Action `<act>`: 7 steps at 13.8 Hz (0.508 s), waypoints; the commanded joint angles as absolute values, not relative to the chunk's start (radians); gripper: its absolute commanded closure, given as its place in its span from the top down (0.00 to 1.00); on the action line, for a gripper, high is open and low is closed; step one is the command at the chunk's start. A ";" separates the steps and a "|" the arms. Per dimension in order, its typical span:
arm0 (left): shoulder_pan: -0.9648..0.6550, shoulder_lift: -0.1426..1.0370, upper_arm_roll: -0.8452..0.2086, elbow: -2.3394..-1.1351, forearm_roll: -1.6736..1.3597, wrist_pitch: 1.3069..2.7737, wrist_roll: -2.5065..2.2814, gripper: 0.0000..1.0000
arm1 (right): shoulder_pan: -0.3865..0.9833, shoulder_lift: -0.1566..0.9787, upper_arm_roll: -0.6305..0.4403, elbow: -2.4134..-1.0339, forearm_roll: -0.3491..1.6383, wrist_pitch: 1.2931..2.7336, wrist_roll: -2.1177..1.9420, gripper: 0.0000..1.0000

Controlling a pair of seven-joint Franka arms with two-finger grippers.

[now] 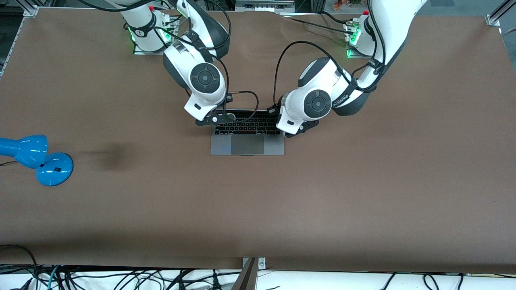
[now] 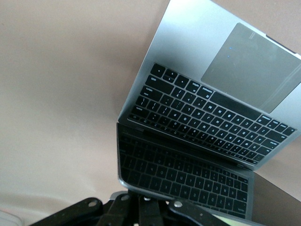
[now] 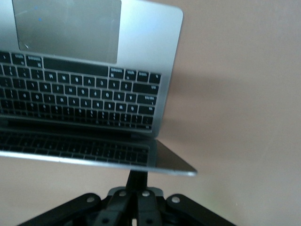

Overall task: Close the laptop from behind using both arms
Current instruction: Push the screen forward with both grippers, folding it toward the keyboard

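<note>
The space-grey laptop (image 1: 246, 146) lies open at the table's middle, keyboard and trackpad showing. Its lid is hidden under the two wrists in the front view. My right gripper (image 1: 215, 119) is at the lid's corner toward the right arm's end. In the right wrist view its shut fingers (image 3: 137, 181) rise together to the lid's top edge, over the laptop (image 3: 141, 42). My left gripper (image 1: 300, 128) is at the other corner. In the left wrist view the gripper (image 2: 146, 197) is shut against the lid's edge, and the dark screen mirrors the laptop's (image 2: 188, 47) keys.
A blue desk lamp (image 1: 40, 159) lies at the right arm's end of the table, nearer the front camera than the laptop. The arms' green-lit bases (image 1: 145, 40) stand along the table's back edge. Cables hang along the front edge (image 1: 121, 278).
</note>
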State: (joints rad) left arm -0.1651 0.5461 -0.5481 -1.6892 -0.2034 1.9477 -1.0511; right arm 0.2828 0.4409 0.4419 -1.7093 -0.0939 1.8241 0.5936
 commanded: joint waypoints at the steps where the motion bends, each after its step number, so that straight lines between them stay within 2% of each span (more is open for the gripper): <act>1: -0.169 0.586 -0.548 -1.657 -0.173 1.948 -1.046 0.00 | 0.284 0.491 0.442 -1.657 -0.120 1.848 0.595 0.00; 3: -0.169 0.618 -0.546 -1.606 -0.150 1.948 -1.049 0.00 | 0.284 0.505 0.428 -1.649 -0.120 1.862 0.595 0.00; 7: -0.170 0.652 -0.535 -1.582 -0.149 1.948 -1.048 0.00 | 0.284 0.541 0.413 -1.638 -0.132 1.905 0.594 0.00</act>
State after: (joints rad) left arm -0.1647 0.6172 -0.5380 -1.6328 -0.1748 1.9587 -1.0511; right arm 0.2819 0.5023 0.4153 -1.6715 -0.1041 1.8914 0.5935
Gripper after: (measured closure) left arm 0.991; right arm 0.991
